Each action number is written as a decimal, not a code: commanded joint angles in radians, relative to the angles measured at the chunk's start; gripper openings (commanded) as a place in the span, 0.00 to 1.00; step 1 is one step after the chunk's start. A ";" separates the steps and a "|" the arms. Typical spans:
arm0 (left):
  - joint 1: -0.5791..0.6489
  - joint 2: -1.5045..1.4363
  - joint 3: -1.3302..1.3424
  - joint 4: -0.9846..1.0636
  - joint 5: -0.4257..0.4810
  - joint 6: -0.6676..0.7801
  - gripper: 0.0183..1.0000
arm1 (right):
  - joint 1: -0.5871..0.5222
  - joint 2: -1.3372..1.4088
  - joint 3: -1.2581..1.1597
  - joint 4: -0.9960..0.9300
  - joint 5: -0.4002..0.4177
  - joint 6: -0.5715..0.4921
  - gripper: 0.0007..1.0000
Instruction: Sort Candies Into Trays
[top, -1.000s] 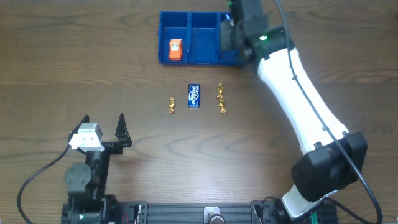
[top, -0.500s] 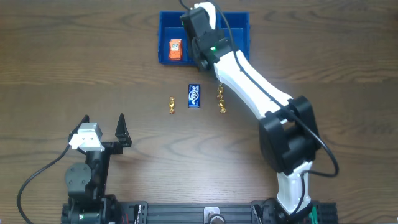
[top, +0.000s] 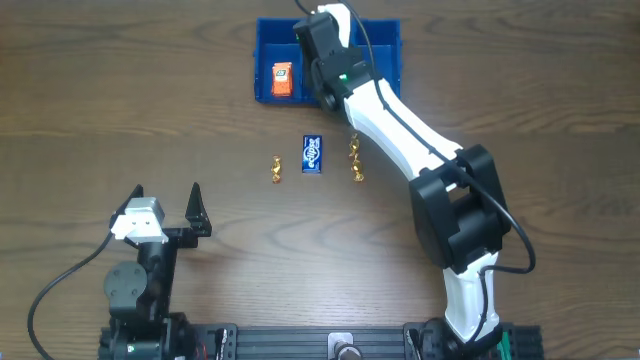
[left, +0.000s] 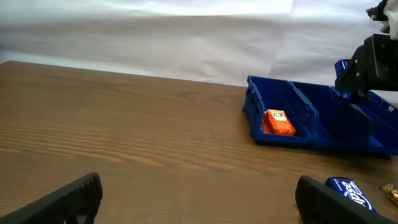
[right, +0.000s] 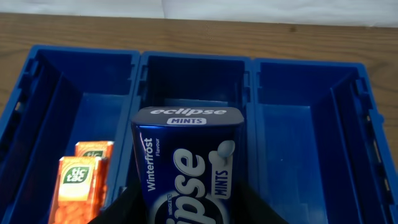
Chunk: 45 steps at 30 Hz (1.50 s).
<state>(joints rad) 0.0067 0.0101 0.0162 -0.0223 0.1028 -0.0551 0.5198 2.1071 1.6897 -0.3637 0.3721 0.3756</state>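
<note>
A blue three-compartment tray (top: 383, 48) stands at the far middle of the table, with an orange candy box (top: 283, 80) in its left compartment. My right gripper (top: 320, 45) hangs over the tray, shut on a blue mints tin (right: 186, 162). In the right wrist view the tin stands upright in front of the middle compartment (right: 196, 78), with orange boxes (right: 81, 183) beside it on the left. A second blue tin (top: 312, 153) lies on the table among small gold candies (top: 277, 168) (top: 355, 160). My left gripper (top: 165, 200) rests open near the front left, holding nothing.
The left wrist view shows the tray (left: 314, 121), its orange box (left: 278, 122), the loose blue tin (left: 348, 193) and the right arm's gripper (left: 373, 59) above the tray. The bare wooden table (top: 120, 100) stretches left and right of the candies.
The right arm has swung left from over the tray's right end to over its middle and left part, carrying the tin. The left arm has not moved.
</note>
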 joint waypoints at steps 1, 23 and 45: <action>0.006 -0.006 -0.011 -0.048 0.000 -0.004 1.00 | -0.006 0.018 0.011 0.024 0.020 0.018 0.23; 0.006 -0.006 -0.011 -0.048 0.000 -0.004 1.00 | 0.151 -0.135 0.013 -0.451 -0.055 0.255 1.00; 0.006 -0.006 -0.011 -0.048 0.000 -0.004 1.00 | 0.163 0.107 -0.067 -0.454 -0.193 0.332 0.99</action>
<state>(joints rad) 0.0067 0.0101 0.0166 -0.0227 0.1024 -0.0551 0.7013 2.2032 1.6276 -0.8139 0.1829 0.6815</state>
